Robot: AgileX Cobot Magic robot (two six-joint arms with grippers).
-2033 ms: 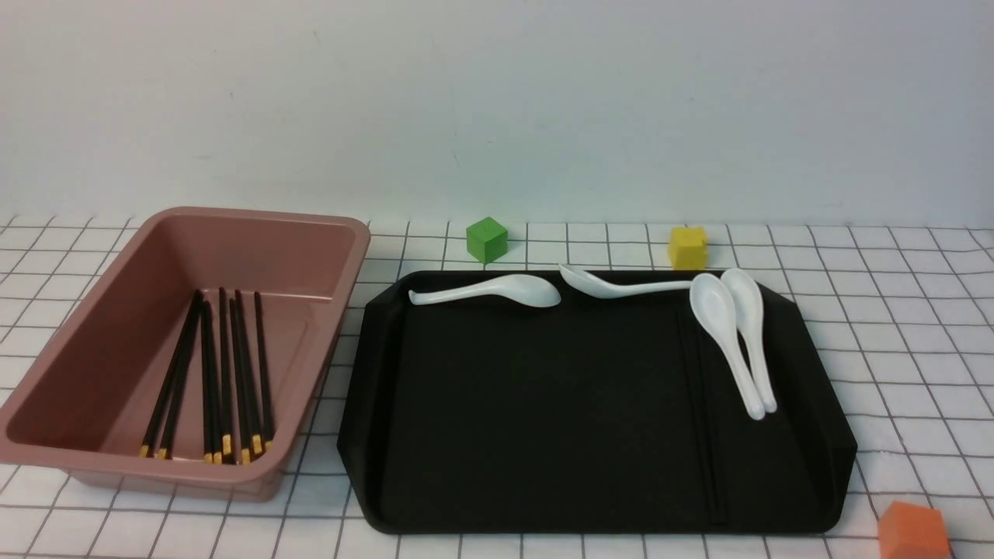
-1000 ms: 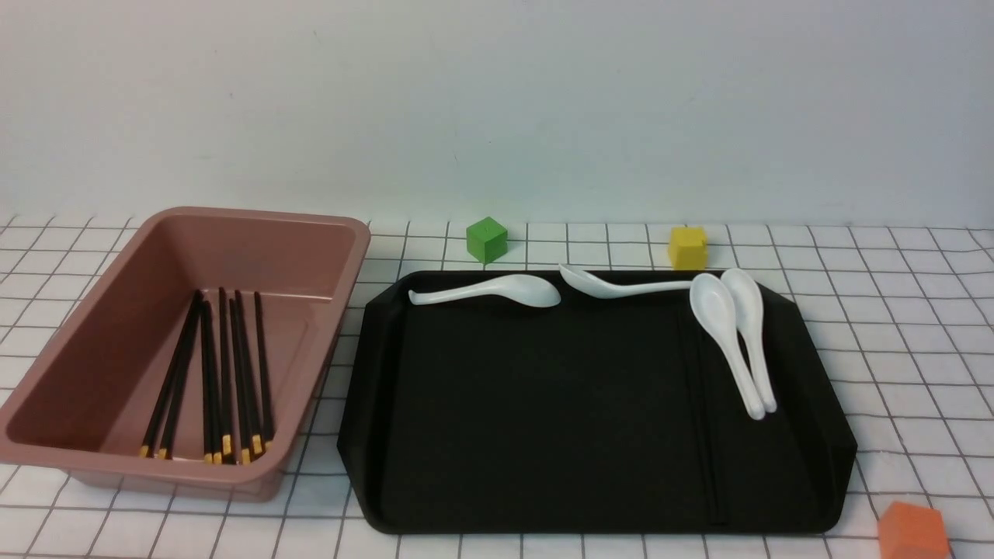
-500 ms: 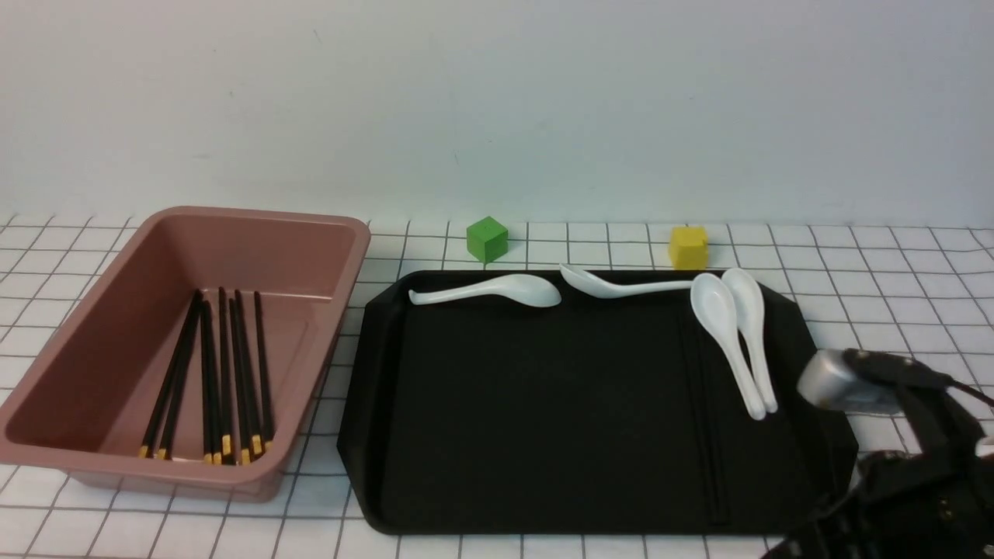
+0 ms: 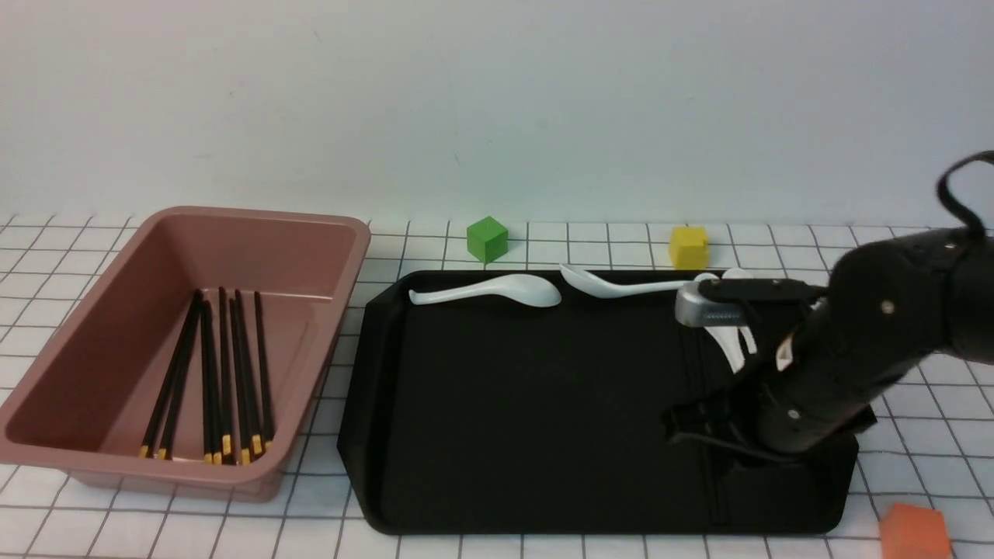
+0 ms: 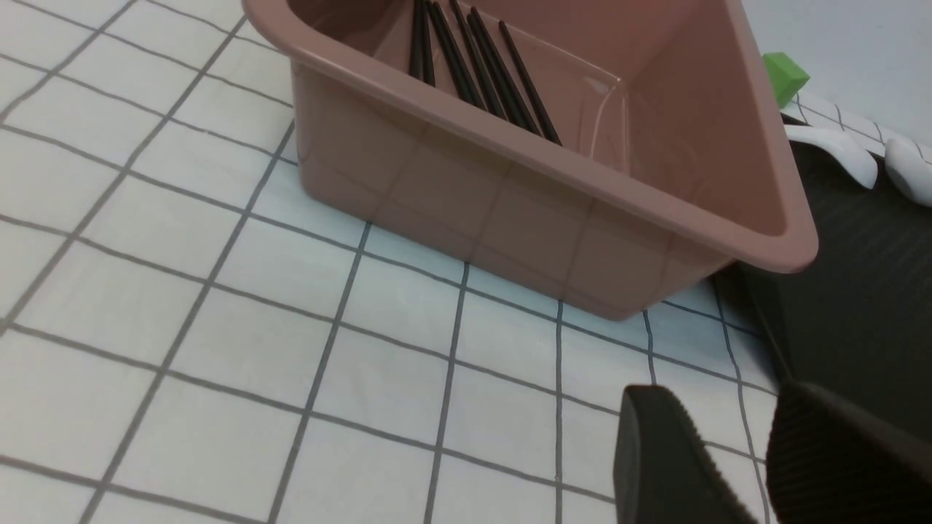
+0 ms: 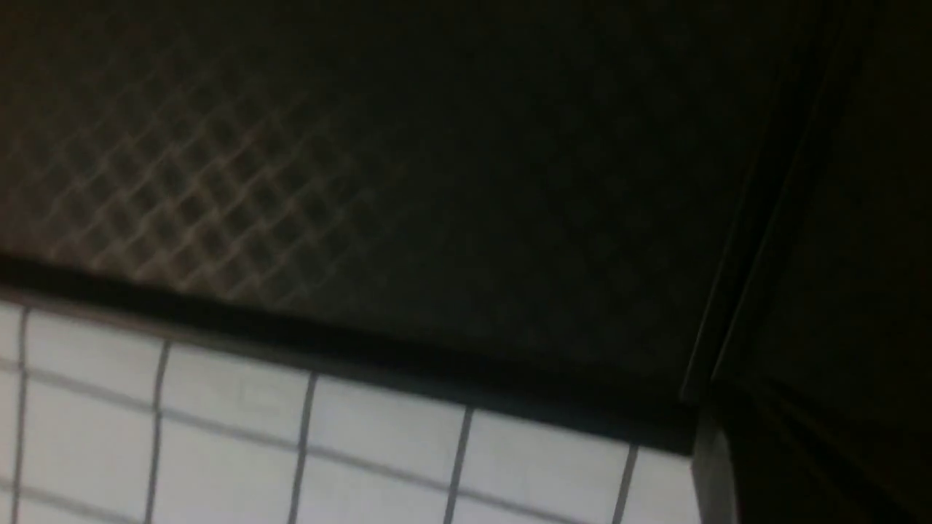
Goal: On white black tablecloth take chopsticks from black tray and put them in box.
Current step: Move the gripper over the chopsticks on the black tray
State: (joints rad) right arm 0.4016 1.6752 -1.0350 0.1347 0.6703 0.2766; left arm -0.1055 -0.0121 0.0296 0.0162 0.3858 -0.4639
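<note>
Chopsticks (image 4: 717, 497), apparently two: right of centre, black tray (image 4: 366, 435). Right gripper (image 4: 722, 458): above them, jaw opening and grip indeterminable. Left gripper (image 5: 724, 393): parted, empty. Step: reaching, seemingly. Next: align, pinch, carry to dusty-pink tub (image 4: 311, 388), frame left.

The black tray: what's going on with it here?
The robot's right arm reaches over the right side of the black tray, partly hiding two white spoons. Two thin black chopsticks lie on the tray near its fingers, and I can't make out a grip on them. Other chopsticks already lie in the pink box at left.
</note>
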